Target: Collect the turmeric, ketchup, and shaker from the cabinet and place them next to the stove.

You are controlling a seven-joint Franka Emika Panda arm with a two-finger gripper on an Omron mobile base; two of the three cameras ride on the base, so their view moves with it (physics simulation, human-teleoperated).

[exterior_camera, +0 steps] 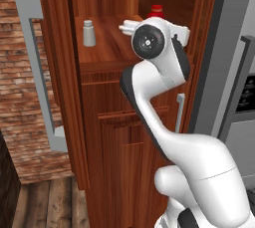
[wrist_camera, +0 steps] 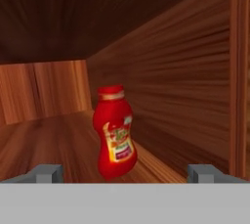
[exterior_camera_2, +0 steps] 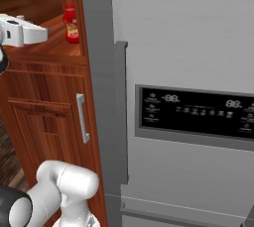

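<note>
Pincer (wrist_camera: 125, 173): open wide, empty, inside cabinet (exterior_camera: 124, 137) niche.
Ketchup (wrist_camera: 115, 131): upright on shelf, just ahead, between fingertips (wrist_camera: 48, 173).
Shaker (exterior_camera: 89, 33): upright, left part of shelf.

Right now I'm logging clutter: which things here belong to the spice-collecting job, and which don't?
Part of the job:
ketchup, upright in the cabinet niche
shaker, on the same shelf
gripper, open, facing the ketchup

Not part of it:
fridge
brick wall
</note>
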